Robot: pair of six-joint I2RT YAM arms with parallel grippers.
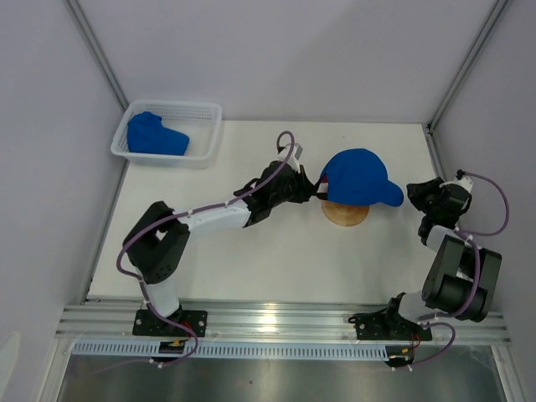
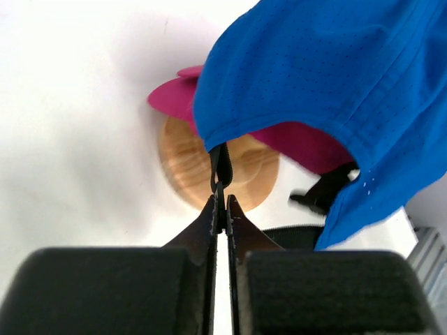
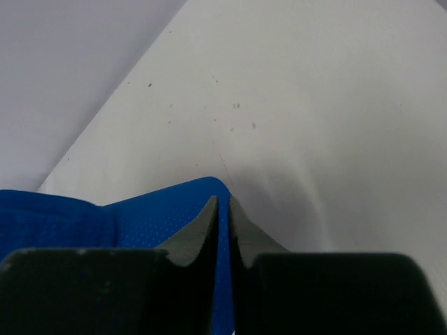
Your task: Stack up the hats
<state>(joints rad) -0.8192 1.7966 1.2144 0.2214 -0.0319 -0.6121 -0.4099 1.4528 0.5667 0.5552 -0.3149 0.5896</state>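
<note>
**Blue cap held over the pink one**

Top view: the blue cap (image 1: 360, 177) sits over the stand (image 1: 345, 216), with the left gripper (image 1: 316, 189) at its back and the right gripper (image 1: 412, 194) at its front. A second blue cap (image 1: 155, 134) lies in the basket (image 1: 205, 117).

Left wrist: the fingers are pressed together on the rear strap (image 2: 221, 164), and a pink cap (image 2: 300, 143) lies beneath.

Right wrist: the fingers are free of the brim (image 3: 154, 216).

The placing step seems in hand; next, the left gripper should let go

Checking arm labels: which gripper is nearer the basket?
Left. Left gripper grips the top cap at its back, right of the basket; right gripper is free by its brim, farther right.
</note>
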